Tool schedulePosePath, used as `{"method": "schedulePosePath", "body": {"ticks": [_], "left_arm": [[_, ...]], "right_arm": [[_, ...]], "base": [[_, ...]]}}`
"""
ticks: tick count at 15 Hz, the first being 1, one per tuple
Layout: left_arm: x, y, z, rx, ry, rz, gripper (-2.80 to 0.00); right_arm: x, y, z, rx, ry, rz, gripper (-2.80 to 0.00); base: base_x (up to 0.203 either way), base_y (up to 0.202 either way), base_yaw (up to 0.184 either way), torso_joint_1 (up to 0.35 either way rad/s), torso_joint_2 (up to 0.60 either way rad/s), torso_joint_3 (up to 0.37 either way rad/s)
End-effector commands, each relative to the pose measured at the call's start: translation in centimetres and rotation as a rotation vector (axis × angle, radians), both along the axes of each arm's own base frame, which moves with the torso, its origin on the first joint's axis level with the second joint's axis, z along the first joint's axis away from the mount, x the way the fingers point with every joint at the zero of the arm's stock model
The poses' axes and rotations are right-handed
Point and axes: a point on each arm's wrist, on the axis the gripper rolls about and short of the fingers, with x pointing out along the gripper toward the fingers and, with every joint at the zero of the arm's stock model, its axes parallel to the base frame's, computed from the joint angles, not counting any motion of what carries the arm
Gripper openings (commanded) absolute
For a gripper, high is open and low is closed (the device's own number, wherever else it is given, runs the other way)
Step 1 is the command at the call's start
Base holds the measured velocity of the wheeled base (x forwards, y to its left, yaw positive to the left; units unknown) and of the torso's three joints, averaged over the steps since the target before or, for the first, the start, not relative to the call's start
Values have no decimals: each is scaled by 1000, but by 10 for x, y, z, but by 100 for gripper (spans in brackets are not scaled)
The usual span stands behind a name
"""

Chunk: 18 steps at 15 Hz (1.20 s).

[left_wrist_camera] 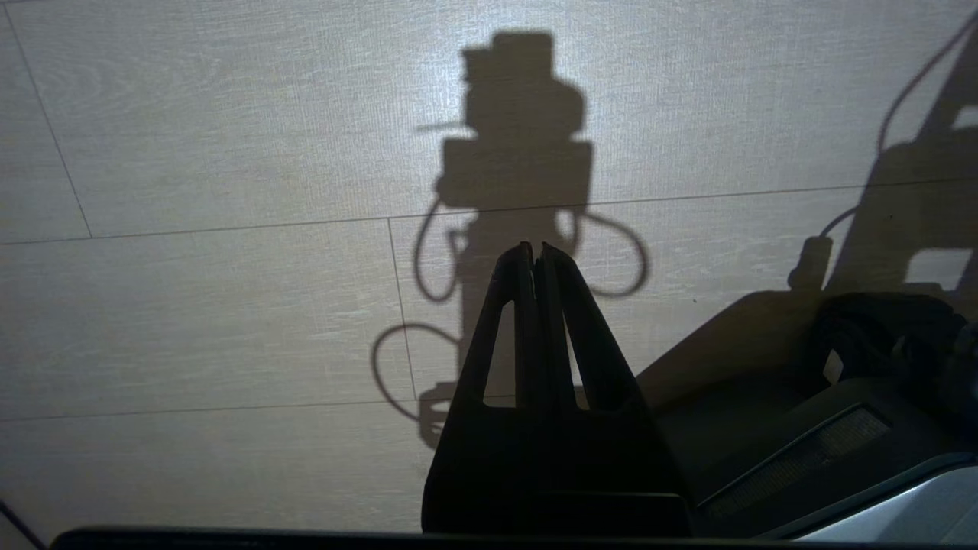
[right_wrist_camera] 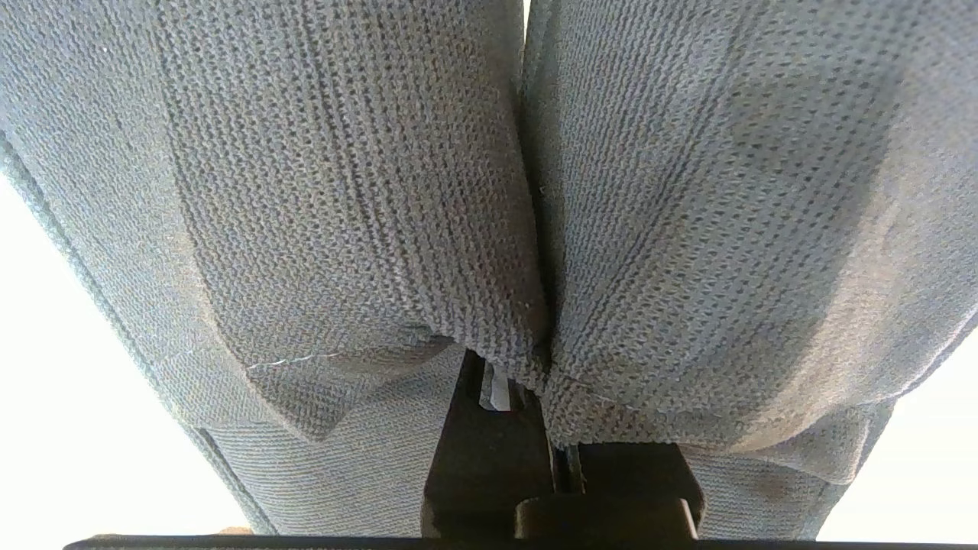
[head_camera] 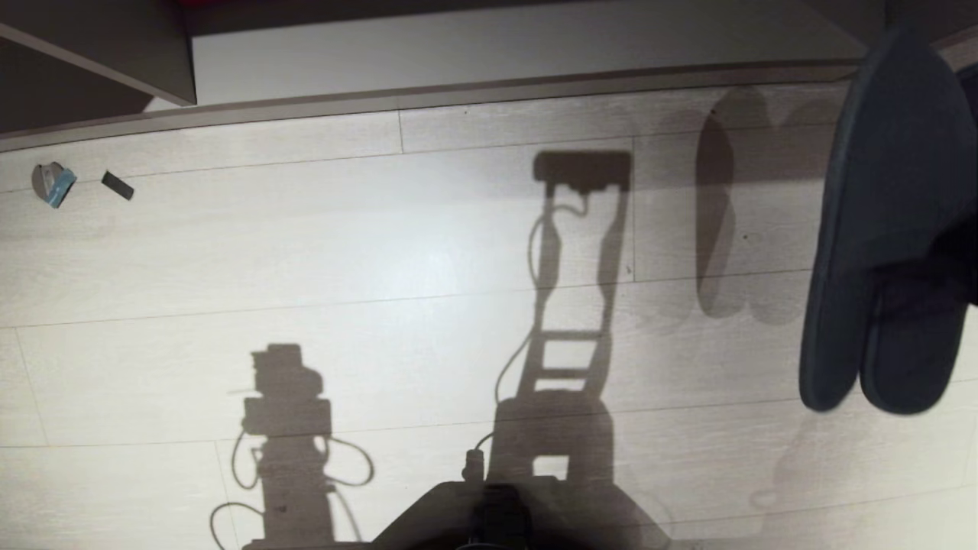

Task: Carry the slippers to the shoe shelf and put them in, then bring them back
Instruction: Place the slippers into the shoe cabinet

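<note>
The blue-grey slippers (head_camera: pixel 886 229) hang together in the air at the right edge of the head view, held roughly level above the floor. My right gripper (right_wrist_camera: pixel 527 397) is shut on them where the two knitted bands (right_wrist_camera: pixel 344 191) meet; its fingertips are buried in the fabric. The grey-brown unit with its pale base board (head_camera: pixel 497 53) runs along the far edge of the floor, ahead of the slippers; I cannot tell which of its cubbies is the shoe shelf. My left gripper (left_wrist_camera: pixel 535 248) hangs shut and empty over the floor beside the base.
A small blue-and-grey object (head_camera: pixel 53 183) and a dark flat piece (head_camera: pixel 117 186) lie on the pale plank floor (head_camera: pixel 306 252) at the far left. A wood partition (head_camera: pixel 114 53) stands at the unit's left. My own base (head_camera: pixel 497 512) fills the near edge.
</note>
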Motion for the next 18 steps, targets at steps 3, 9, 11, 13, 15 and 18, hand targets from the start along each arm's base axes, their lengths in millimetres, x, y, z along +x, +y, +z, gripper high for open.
{"method": "schedulePosePath", "body": {"ticks": [3,9,11,13,15,18], "left_arm": [[0,0,0,0,-1,0,-280],[0,0,0,0,-2,-1,-280],[0,0,0,0,-2,1,-280],[0,0,0,0,0,1,-280],[0,0,0,0,-3,-1,-280],[0,0,0,0,-1,0,-280]], "right_arm": [[94,5,48,6,-72,37,-280],[162,11,101,11,-210,59,-280],[166,11,116,10,-265,59,-280],[164,11,137,10,-327,58,-280],[161,9,148,4,-358,70,-280],[157,5,153,-28,-419,55,-280]], "base": [[0,0,0,0,0,0],[0,0,0,0,0,0],[0,0,0,0,0,0],[0,0,0,0,0,0],[0,0,0,0,0,0],[0,0,0,0,0,0]]}}
